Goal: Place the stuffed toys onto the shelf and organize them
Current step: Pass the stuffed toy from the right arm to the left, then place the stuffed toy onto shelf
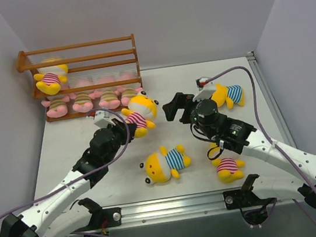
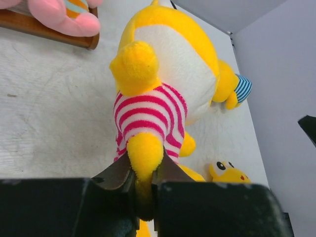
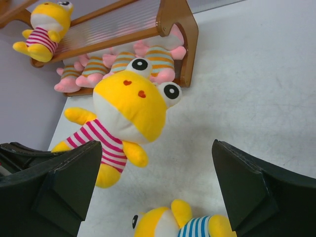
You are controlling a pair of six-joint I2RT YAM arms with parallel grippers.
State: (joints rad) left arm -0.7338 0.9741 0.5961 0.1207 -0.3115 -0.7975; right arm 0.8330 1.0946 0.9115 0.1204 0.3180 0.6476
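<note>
Nearest, a blue-striped yellow toy (image 1: 165,164) and a pink-striped one (image 1: 228,168) lay on the counter (image 1: 171,84). Mid-counter, the left jaws were clamped on a leg of the held toy (image 2: 148,98), while the right jaws gaped empty beside it. The held toy likely needed lifting far-left onto the shelf (image 3: 174,15), beside its twin (image 1: 50,79) on the middle tier. Rails half-hid four pink toys (image 1: 82,101) below.

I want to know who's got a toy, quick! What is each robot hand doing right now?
Left gripper: closed on the yellow toy in the pink-striped shirt, pinching one limb.
Right gripper: open, holding nothing.
</note>
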